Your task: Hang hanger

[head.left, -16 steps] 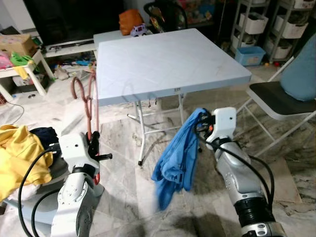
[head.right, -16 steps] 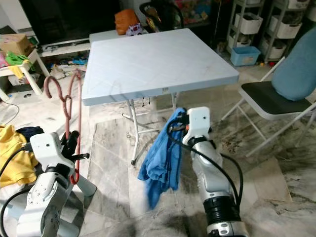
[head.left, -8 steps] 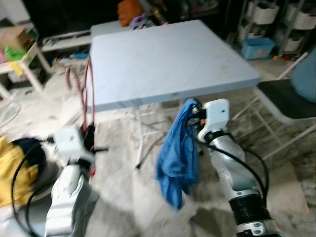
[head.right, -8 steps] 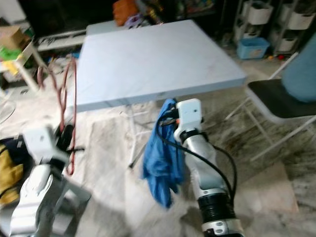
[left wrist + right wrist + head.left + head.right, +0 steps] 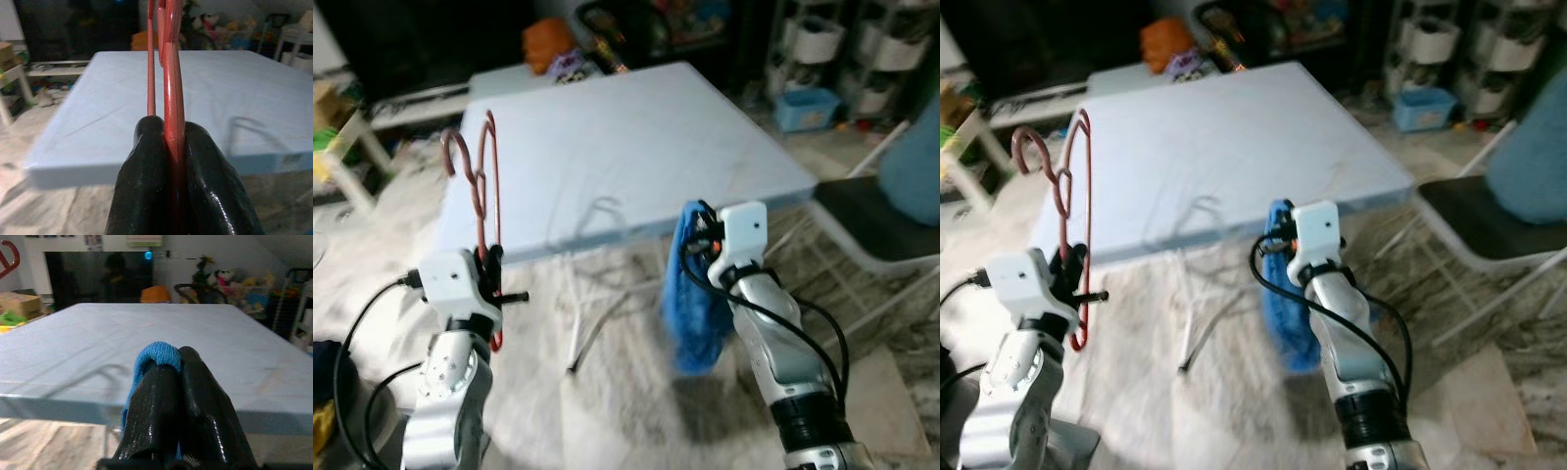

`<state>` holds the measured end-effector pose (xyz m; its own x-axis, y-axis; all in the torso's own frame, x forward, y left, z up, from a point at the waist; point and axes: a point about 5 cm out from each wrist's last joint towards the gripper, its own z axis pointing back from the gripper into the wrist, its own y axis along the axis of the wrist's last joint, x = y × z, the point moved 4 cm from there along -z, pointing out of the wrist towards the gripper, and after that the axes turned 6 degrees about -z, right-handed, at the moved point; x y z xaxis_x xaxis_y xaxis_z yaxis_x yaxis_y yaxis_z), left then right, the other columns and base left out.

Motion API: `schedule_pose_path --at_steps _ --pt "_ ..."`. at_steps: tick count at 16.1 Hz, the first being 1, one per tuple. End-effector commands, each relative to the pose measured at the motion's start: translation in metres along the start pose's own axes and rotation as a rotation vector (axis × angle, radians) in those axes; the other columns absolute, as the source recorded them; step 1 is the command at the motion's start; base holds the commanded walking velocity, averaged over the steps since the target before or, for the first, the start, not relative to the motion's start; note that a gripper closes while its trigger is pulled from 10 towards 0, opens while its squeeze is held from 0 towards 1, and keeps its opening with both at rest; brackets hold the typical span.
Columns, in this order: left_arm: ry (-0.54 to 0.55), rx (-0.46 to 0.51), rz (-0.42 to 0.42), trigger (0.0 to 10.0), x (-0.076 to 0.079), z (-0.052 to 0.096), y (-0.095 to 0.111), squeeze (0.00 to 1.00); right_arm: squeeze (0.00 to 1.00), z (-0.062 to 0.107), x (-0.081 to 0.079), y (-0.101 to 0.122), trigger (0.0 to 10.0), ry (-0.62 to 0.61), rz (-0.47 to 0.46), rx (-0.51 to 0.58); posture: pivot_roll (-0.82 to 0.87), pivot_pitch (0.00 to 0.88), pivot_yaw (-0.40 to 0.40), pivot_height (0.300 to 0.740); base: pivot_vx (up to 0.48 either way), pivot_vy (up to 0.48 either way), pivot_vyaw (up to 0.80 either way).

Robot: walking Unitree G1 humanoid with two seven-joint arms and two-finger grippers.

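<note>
Left of frame, the left gripper (image 5: 492, 277) is clenched on a red hanger (image 5: 484, 211) held upright before the tabletop (image 5: 626, 147). The right gripper (image 5: 171, 382) pinches a blue cloth (image 5: 697, 304), its grip plain from the wrist.

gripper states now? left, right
Left gripper: closed on the red hanger.
Right gripper: closed on the blue cloth.

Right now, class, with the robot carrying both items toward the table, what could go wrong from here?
1. The blue garment is pinched by only a small fold in the right gripper, so it may slip out.
2. It hangs below the table edge and could catch there.
3. The red hanger, held upright in the left gripper, stands tall and thin; it might twist or strike the table.
</note>
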<state>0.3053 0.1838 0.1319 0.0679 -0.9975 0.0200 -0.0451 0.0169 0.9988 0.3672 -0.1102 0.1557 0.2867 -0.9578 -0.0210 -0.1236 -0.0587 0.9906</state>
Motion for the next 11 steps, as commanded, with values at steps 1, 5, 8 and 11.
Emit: schedule_pose_path --at_steps 1,5,8,11 --pt "-0.007 0.005 -0.003 10.0 0.0023 -0.0005 0.0018 0.0 0.0 -0.001 0.0013 0.0054 10.0 -0.002 0.01 0.019 -0.02 0.0 0.092 0.74 0.424 0.0 0.0" --pt "-0.04 0.032 -0.035 10.0 0.0101 -0.0015 0.0067 0.0 0.0 -0.0032 0.0003 0.0087 10.0 0.008 0.021 0.032 -0.02 0.0 0.087 0.74 0.425 0.0 0.0" --pt "-0.018 0.028 -0.031 10.0 0.0079 -0.0011 0.006 0.0 0.0 -0.0024 0.0001 0.0085 10.0 0.02 0.027 0.032 -0.02 0.0 0.085 0.74 0.416 0.087 0.17" --pt "-0.009 0.021 -0.031 10.0 0.0071 -0.0014 0.0042 0.0 0.0 -0.0026 -0.0003 0.0083 10.0 0.022 0.02 0.032 -0.02 0.0 0.084 0.74 0.359 0.315 0.35"
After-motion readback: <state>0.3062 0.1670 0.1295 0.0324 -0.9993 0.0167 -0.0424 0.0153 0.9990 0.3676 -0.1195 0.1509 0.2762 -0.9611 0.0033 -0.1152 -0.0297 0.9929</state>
